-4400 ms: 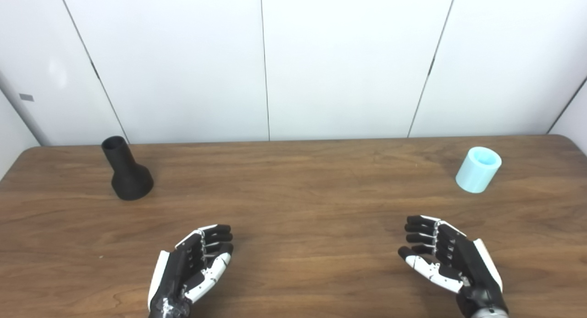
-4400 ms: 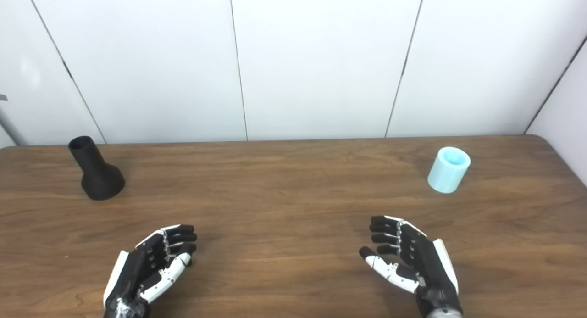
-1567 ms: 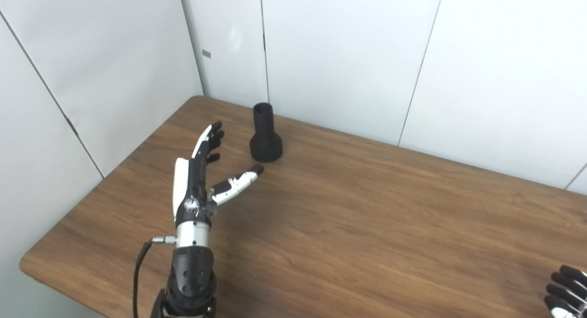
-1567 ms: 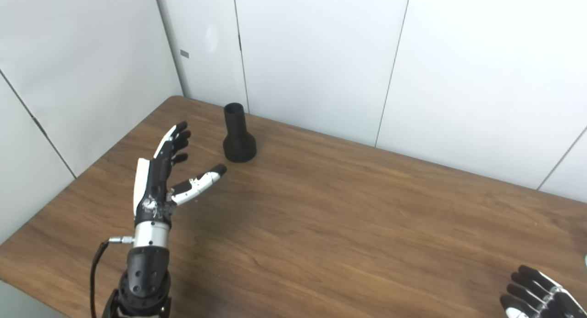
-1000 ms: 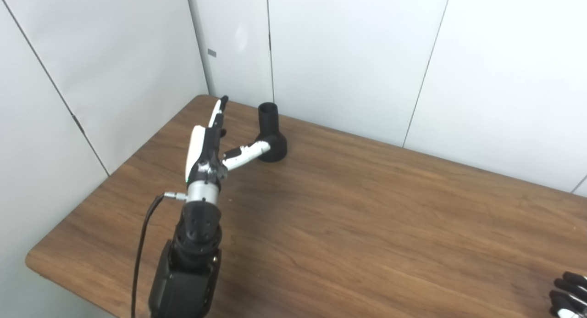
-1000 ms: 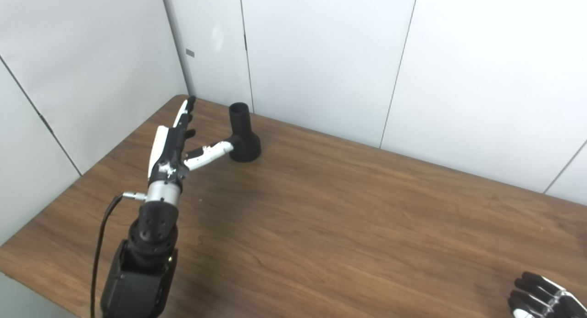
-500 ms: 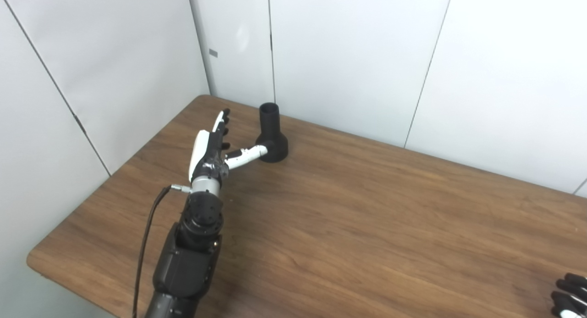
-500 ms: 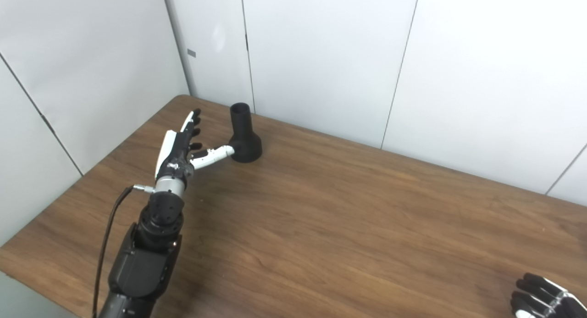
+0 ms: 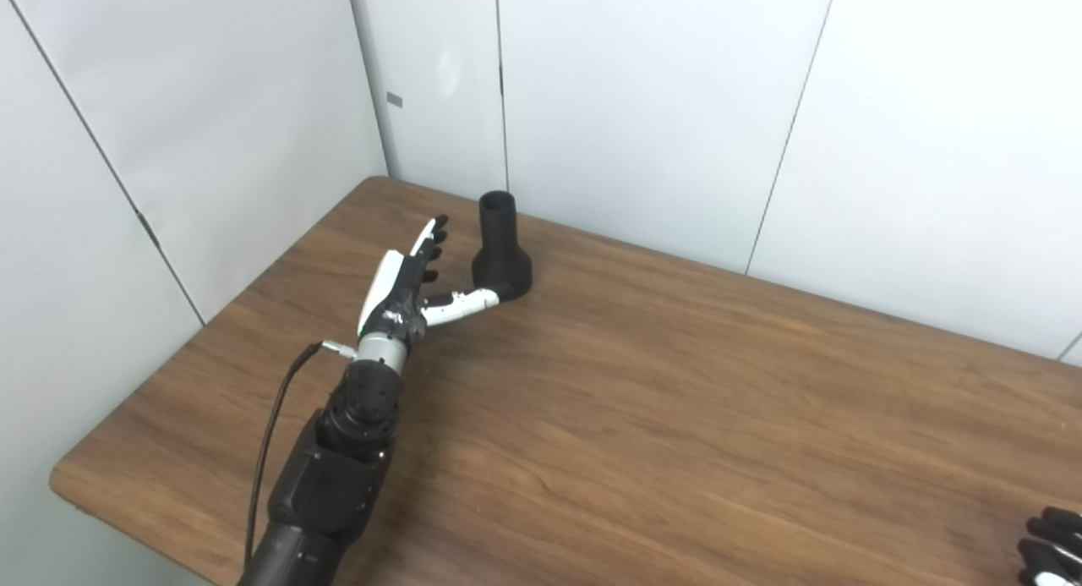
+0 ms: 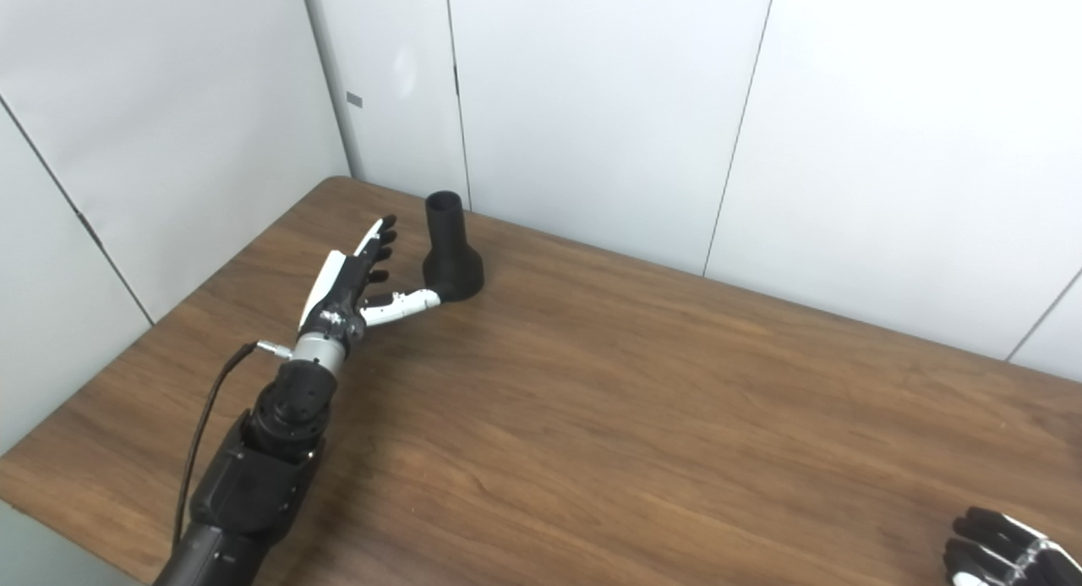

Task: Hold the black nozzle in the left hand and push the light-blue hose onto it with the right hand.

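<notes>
The black nozzle (image 9: 502, 249) stands upright on its wide base near the table's far left corner, narrow tube up. My left hand (image 9: 409, 282) is open just left of it and low over the table, fingers stretched past the tube's left side, thumb reaching toward the base. Whether the thumb touches it I cannot tell. My right hand (image 10: 1006, 552) shows only as curled fingertips at the bottom right corner. The light-blue hose is out of view.
The wooden table (image 9: 676, 383) has its left edge and far left corner close to the nozzle. White wall panels (image 9: 642, 104) rise right behind the table. A black cable (image 9: 270, 434) hangs along my left forearm.
The camera has turned left since the first frames, taking the hose out of view. My left hand has sunk and come in beside the nozzle, with its thumb by the base.
</notes>
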Motion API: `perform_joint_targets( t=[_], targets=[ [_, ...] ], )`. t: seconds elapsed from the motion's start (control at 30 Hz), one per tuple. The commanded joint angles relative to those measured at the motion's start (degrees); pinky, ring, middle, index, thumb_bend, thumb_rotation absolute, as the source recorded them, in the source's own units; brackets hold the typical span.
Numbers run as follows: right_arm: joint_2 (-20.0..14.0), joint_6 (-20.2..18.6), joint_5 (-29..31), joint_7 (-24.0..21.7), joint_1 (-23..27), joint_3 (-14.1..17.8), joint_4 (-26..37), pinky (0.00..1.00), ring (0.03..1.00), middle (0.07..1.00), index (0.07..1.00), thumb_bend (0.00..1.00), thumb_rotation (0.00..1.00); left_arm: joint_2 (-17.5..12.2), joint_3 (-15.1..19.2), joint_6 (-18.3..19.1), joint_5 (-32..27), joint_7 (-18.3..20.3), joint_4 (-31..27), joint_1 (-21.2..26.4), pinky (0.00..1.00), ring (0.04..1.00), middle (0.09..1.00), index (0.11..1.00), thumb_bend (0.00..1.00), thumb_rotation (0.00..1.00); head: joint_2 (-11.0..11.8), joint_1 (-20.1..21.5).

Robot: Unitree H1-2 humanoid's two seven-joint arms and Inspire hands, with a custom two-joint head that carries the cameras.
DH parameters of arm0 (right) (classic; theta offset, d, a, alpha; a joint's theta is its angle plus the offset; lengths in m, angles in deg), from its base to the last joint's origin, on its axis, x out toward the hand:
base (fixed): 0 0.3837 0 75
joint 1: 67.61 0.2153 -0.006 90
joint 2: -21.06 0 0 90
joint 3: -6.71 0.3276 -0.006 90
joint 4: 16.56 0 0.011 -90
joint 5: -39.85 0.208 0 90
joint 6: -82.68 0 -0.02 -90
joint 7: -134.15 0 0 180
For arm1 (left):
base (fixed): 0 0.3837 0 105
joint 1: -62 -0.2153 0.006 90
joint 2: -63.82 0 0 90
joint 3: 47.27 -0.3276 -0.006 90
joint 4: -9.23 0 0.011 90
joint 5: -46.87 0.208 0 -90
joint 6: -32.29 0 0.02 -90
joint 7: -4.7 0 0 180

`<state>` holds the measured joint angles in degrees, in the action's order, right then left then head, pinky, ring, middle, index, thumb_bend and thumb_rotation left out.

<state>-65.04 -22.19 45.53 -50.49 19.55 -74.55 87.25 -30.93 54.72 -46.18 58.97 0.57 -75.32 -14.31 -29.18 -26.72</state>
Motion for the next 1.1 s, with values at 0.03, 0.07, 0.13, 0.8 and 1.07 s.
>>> perform_joint_targets(
  t=[0.03, 0.07, 0.13, 0.8, 1.07],
  targets=[
    [-1.4, 2.0, 0.0, 0.0, 1.0, 0.7, 0.9, 0.56, 0.653, 0.671, 0.644, 0.17, 0.00, -1.6, -0.4, -0.8, 0.5, -0.7, 0.4, 3.5, 0.87, 0.947, 0.970, 0.999, 1.00, 0.32, 0.1, 0.1],
    [-1.4, 1.9, 0.0, 0.0, 0.9, 0.7, 0.9, 0.56, 0.654, 0.672, 0.645, 0.17, 0.00, -1.8, -0.7, -0.5, 0.8, -0.7, 1.0, 3.8, 0.87, 0.948, 0.973, 1.000, 1.00, 0.32, 0.1, 0.1],
    [-1.4, 1.5, 0.1, 0.1, 0.9, 0.8, 1.1, 0.57, 0.661, 0.678, 0.650, 0.17, 0.00, -2.4, -1.3, -0.3, 1.2, -0.4, 2.7, 4.7, 0.87, 0.945, 0.973, 1.000, 1.00, 0.33, 0.1, 0.1],
    [-1.6, 1.5, -1.3, 0.4, 0.2, 1.1, 1.4, 0.56, 0.656, 0.670, 0.640, 0.18, 0.00, -6.2, -7.5, 5.7, 6.0, 0.5, 11.5, 9.9, 0.82, 0.913, 0.963, 0.986, 1.00, 0.26, 0.1, 1.5],
    [-1.4, 0.8, -1.6, 0.6, -0.1, 1.1, 2.1, 0.57, 0.664, 0.675, 0.643, 0.19, 0.00, -7.7, -9.3, 2.8, 7.1, 1.3, 15.1, 10.7, 0.81, 0.889, 0.923, 0.962, 1.00, 0.21, 0.1, 2.2]
  ],
)
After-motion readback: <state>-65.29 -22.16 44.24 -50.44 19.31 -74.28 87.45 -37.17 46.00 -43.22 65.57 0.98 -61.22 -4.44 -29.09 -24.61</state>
